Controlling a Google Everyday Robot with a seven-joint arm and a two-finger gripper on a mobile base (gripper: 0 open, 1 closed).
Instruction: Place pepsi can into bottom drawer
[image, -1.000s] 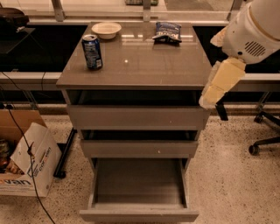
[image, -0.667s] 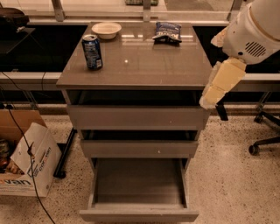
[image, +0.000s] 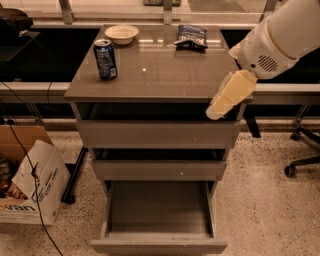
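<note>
Left of the drawer cabinet, a cardboard box sat on the floor. The only writing I could make out on it was "van" along the front, and the print on its side was too small for me.

On the cabinet's top, near the left edge, the pepsi can stood upright. It was dark blue with a silver top and a white patch on the label, but I couldn't read any lettering on it. Behind it, toward the back of the top, was a small pale bowl, and further right at the back lay a dark-blue snack bag with white print I couldn't read either.

At the foot of the cabinet the bottom drawer was pulled right out, with the two shallower drawers above it.

The gripper hung off the cabinet's front right corner, angled down just past the top's edge. It was fully open. It had no hold of the can, which stood well apart from it, across the top to its left and further back.
</note>
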